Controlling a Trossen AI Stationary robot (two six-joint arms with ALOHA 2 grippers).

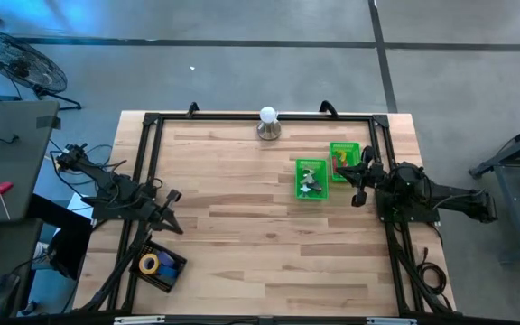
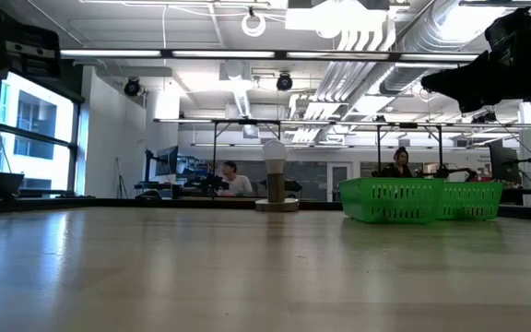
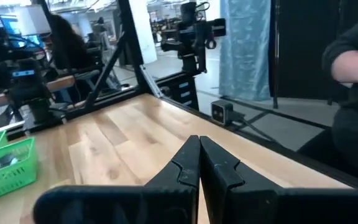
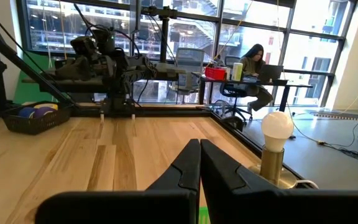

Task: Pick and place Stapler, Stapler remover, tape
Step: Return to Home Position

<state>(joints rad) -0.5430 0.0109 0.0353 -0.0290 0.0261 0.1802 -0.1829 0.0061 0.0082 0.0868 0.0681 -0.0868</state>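
Both hands are pressed together and empty, each pointing inward over the table [image 1: 260, 235]. In the overhead frame the left hand [image 3: 199, 138] sits at the table's left edge and the right hand [image 4: 199, 142] at its right edge, just beside two green baskets [image 1: 311, 179]. Yellow and blue tape rolls [image 1: 152, 264] lie in the black basket [image 1: 175, 275] at lower left.

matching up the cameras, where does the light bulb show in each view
High view: light bulb at the middle of the table's top edge.
Low view: light bulb at centre, left of the green baskets.
Left wrist view: not in it.
Right wrist view: light bulb at the right.
Shared landmark: the green baskets, also right of it in the high view.
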